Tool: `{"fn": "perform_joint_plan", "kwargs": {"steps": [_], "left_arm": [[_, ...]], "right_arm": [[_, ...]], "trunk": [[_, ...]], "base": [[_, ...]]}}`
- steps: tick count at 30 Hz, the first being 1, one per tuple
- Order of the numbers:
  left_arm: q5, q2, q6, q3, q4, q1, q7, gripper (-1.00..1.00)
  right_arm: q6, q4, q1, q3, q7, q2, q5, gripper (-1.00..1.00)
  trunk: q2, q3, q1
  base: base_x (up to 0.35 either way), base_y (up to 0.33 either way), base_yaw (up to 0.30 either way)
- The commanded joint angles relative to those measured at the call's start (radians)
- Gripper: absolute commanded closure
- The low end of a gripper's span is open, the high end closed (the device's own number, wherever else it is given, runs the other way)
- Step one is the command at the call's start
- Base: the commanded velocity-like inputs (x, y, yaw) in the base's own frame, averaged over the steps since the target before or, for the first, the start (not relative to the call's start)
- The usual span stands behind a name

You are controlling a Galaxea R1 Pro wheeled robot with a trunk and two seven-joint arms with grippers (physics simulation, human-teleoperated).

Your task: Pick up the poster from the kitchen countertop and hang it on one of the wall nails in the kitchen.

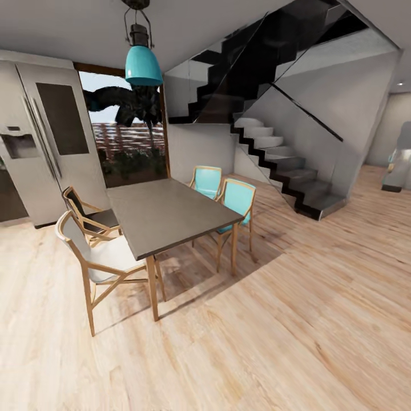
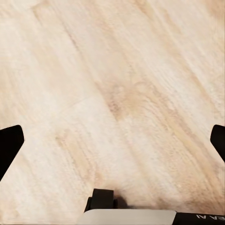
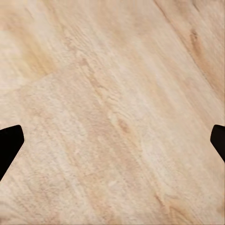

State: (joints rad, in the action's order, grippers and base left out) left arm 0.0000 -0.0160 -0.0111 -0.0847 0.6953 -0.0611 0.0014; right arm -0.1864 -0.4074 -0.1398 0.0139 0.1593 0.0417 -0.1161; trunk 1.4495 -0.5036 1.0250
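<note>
Left wrist view has the left gripper (image 2: 112, 140) spread wide, its dark fingertips (image 2: 9, 145) at opposite edges of the picture with nothing between them, hanging over pale wooden floor (image 2: 122, 84). The right gripper (image 3: 112, 140) is likewise released and empty, fingers far apart above the same boards, touching nothing. From the head camera, the room ahead holds a grey dining table (image 1: 165, 214) ringed by chairs, two turquoise chairs (image 1: 237, 200) on its far side and a white-seated chair (image 1: 97, 251) nearest, under a turquoise pendant lamp (image 1: 142, 64). A pale refrigerator (image 1: 43, 131) stands at the left beside a window, and a dark staircase (image 1: 285, 165) climbs at the right. Neither the poster nor the countertop nor any nail can be made out from here, so the robot appears to be on its way. A framed poster should be light, stiff and flat, with a slick face; I would judge the frame edge the sensible place to pinch, holding it level so it does not swing or slip.
</note>
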Motion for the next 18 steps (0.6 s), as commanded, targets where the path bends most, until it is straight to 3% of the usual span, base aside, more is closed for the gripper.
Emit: {"fn": "perform_joint_plan", "kwargs": {"steps": [1,18], "left_arm": [[0.000,-0.001,-0.001,-0.005,0.001,0.000,0.000,-1.00],[0.000,-0.001,-0.001,-0.010,0.001,0.000,0.000,-1.00]], "right_arm": [[-0.001,0.001,0.000,0.001,0.006,0.000,-0.011,-1.00],[-0.001,0.001,0.000,0.001,0.006,0.000,-0.011,-1.00]], "trunk": [[0.000,-0.001,0.000],[0.000,-0.010,0.000]], "base": [[0.000,0.000,0.262],[0.000,0.000,0.262]]}}
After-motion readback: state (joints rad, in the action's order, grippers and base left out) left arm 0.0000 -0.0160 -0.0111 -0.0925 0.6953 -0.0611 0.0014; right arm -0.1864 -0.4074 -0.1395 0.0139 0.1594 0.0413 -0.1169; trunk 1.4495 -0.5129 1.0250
